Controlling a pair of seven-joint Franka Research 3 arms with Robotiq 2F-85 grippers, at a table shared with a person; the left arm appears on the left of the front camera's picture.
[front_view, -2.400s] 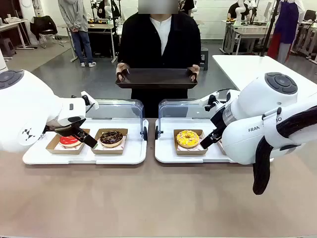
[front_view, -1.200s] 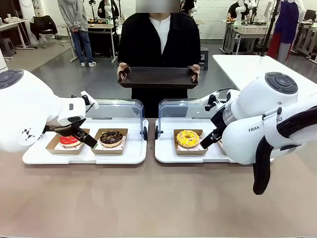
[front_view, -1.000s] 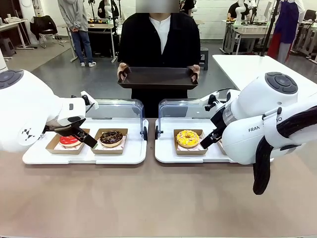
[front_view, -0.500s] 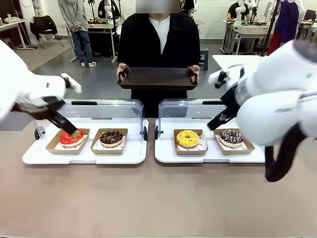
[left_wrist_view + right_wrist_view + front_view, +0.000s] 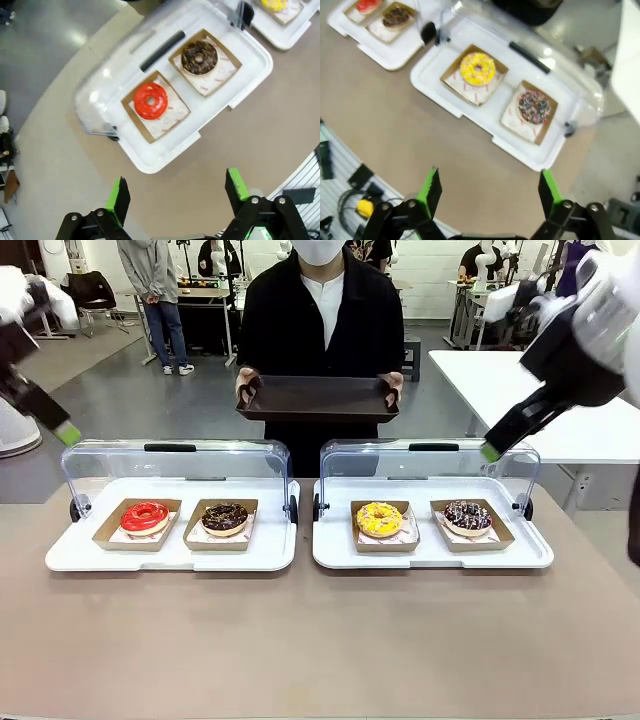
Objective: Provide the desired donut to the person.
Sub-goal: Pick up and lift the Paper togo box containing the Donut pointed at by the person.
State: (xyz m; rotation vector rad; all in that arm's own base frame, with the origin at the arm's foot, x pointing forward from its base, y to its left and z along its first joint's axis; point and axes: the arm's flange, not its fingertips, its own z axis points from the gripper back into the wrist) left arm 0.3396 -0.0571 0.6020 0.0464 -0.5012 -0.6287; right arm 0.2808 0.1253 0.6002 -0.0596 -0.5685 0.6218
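Note:
Four donuts sit in brown paper trays: red (image 5: 145, 516), chocolate (image 5: 225, 517), yellow (image 5: 380, 519) and dark sprinkled (image 5: 468, 515). The person (image 5: 320, 320) stands at the far side, holding a dark serving tray (image 5: 317, 398) in both hands. My left gripper (image 5: 66, 432) hangs open high at the far left, well above the red donut (image 5: 150, 100) and the chocolate donut (image 5: 199, 57). Its fingers (image 5: 119, 200) hold nothing. My right gripper (image 5: 490, 450) is raised at the upper right, open and empty (image 5: 488, 188), above the yellow donut (image 5: 478, 69) and the sprinkled donut (image 5: 534, 106).
Two white trays (image 5: 170, 558) (image 5: 430, 558) with clear lids (image 5: 175, 462) (image 5: 430, 460) tipped up at the back hold the donuts. Bare brown tabletop (image 5: 320, 640) lies in front of them. A white table (image 5: 500, 380) stands at the far right.
Both arms have lifted up and outward from just over the trays. The left fingers left the red donut, and the sprinkled donut came into view. The person's tray stays level.

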